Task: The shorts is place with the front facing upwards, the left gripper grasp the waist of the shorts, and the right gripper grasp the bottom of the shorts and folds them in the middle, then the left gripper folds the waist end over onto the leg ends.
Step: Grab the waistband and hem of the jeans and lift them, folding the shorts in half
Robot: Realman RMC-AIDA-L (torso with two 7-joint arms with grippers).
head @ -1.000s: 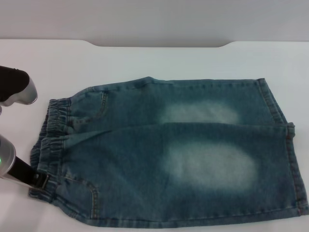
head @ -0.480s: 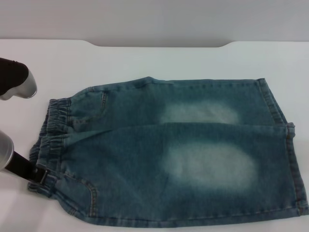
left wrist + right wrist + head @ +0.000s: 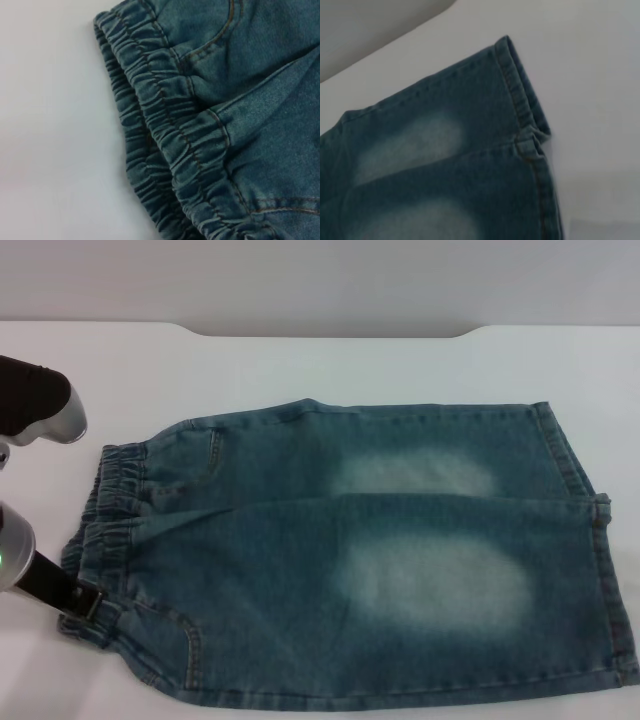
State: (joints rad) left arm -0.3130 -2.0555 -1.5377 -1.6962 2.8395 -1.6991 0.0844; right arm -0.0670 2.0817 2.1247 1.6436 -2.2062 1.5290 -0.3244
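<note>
The denim shorts [image 3: 380, 560] lie flat on the white table [image 3: 300, 365], folded lengthwise with one leg on top of the other. The waist [image 3: 110, 530] is at the left, and the left wrist view shows its puckered elastic band [image 3: 165, 125] close up. The leg ends [image 3: 600, 580] are at the right, and their stitched hems [image 3: 525, 115] show in the right wrist view. My left gripper [image 3: 85, 602] touches the near corner of the waist, its silver arm [image 3: 12, 560] reaching in from the left edge. My right gripper is out of view.
A silver and black part of the left arm [image 3: 45, 410] hangs over the table's far left. The table's far edge [image 3: 330, 333] has a shallow notch. Bare white table surrounds the shorts at the back and left.
The left gripper has shifted slightly up and to the right at the waist's near corner. That corner of the band has moved a little with it. The rest of the shorts has stayed still.
</note>
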